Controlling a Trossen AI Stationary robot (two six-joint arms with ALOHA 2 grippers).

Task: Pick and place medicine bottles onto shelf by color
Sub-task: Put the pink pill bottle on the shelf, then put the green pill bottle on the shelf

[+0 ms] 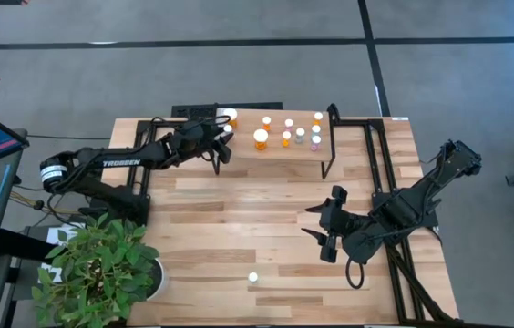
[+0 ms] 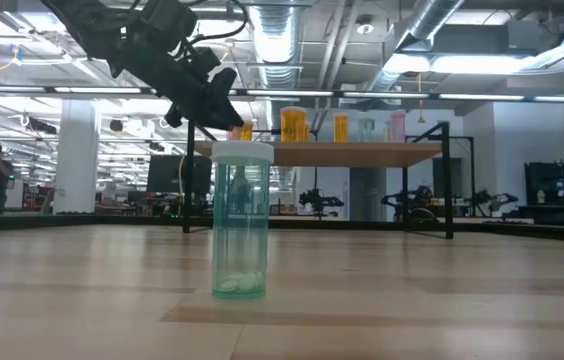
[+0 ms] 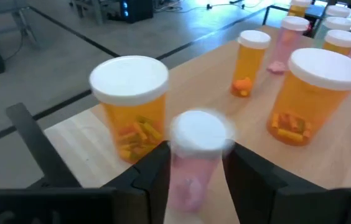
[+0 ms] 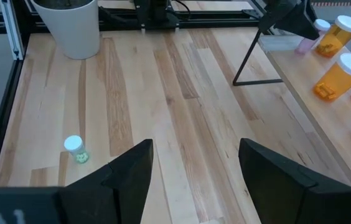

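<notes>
My left gripper [image 1: 223, 137] [image 3: 194, 177] reaches over the left end of the shelf [image 1: 293, 157]. A small pink bottle [image 3: 191, 168] with a white cap stands between its fingers, its foot just above the view's lower edge. Two large orange bottles [image 3: 132, 106] [image 3: 315, 93] stand on the shelf on either side, and several small orange, pink and pale ones [image 1: 293, 132] farther along. A green bottle [image 1: 252, 277] [image 2: 241, 220] stands upright on the table near the front edge. My right gripper [image 1: 316, 223] [image 4: 194, 168] hangs open above the table's right half, holding nothing. My left gripper has one finger [image 3: 154, 177] on each side of the pink bottle's body [image 3: 188, 180], just under the cap, coming nearly level from the table's left. Narrow slits show beside the body and the cap is blurred. I cannot tell whether the fingers touch it.
The shelf stands on thin black legs [image 1: 327, 159] at the table's far side. A potted plant [image 1: 102, 264] fills the near left corner. Bare wood lies between the shelf and the green bottle.
</notes>
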